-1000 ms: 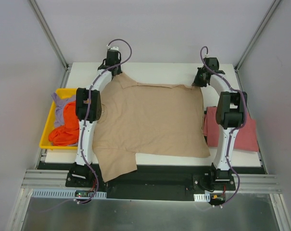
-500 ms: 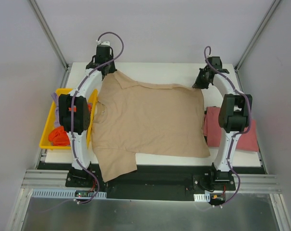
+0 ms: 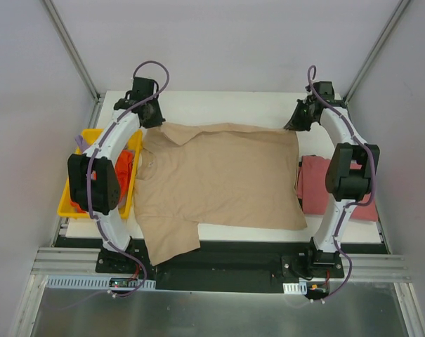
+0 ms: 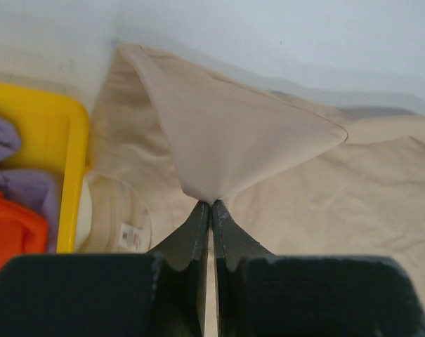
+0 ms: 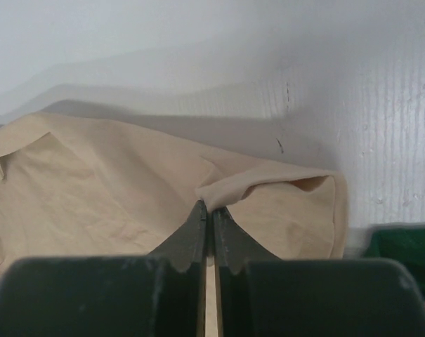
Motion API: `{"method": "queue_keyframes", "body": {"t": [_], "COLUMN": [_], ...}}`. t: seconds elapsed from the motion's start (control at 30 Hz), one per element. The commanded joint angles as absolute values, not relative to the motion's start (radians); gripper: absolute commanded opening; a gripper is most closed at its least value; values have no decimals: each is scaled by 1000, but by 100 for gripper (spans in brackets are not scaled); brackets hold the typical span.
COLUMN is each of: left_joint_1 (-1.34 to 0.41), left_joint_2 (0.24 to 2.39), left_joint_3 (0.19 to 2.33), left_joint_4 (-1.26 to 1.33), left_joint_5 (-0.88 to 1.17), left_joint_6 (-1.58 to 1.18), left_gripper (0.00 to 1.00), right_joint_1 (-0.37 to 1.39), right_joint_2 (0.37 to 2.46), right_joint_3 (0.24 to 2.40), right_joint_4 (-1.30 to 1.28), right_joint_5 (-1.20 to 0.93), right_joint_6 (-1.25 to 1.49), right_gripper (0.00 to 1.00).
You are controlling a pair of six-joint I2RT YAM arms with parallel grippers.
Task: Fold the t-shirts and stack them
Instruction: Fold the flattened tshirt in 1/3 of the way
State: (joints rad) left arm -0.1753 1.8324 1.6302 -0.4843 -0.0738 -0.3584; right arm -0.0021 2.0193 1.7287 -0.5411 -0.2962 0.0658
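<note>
A large tan t-shirt (image 3: 219, 179) lies spread over the white table, one sleeve hanging off the near edge. My left gripper (image 3: 150, 116) is shut on the shirt's far left sleeve, which it holds up as a peaked fold (image 4: 226, 133). My right gripper (image 3: 298, 121) is shut on the shirt's far right corner (image 5: 268, 184). A dusty red t-shirt (image 3: 317, 189) lies folded at the right edge, partly behind my right arm. Orange (image 3: 122, 165) and lavender (image 3: 80, 142) shirts lie in the yellow bin.
The yellow plastic bin (image 3: 66, 207) stands at the table's left edge, under my left arm; its rim shows in the left wrist view (image 4: 75, 168). White table (image 3: 226, 105) shows beyond the shirt. Grey enclosure walls stand on three sides.
Both grippers have risen with the shirt's far corners. The left arm swung left over the bin, pulling the far edge straighter.
</note>
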Motion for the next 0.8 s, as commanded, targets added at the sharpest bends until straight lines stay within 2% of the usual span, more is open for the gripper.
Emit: {"method": "queue_keyframes", "body": {"t": [0.0, 0.43, 0.77], "left_joint_1": [-175, -224, -250], "left_joint_2": [1700, 1502, 1425], "left_joint_3": [1557, 1347, 1333], "left_joint_4": [-600, -722, -830], "left_joint_5": [-38, -2, -41], "left_joint_6": [-449, -568, -595], "left_gripper": [0, 0, 0], "right_joint_1": [-26, -40, -55], "right_joint_2": [1941, 1917, 1891], "right_joint_3": [1724, 1718, 1717], "right_joint_4": [-592, -633, -710], "right_joint_5": [-321, -357, -325], "right_joint_6": [34, 8, -49], "right_gripper": [1, 1, 1]}}
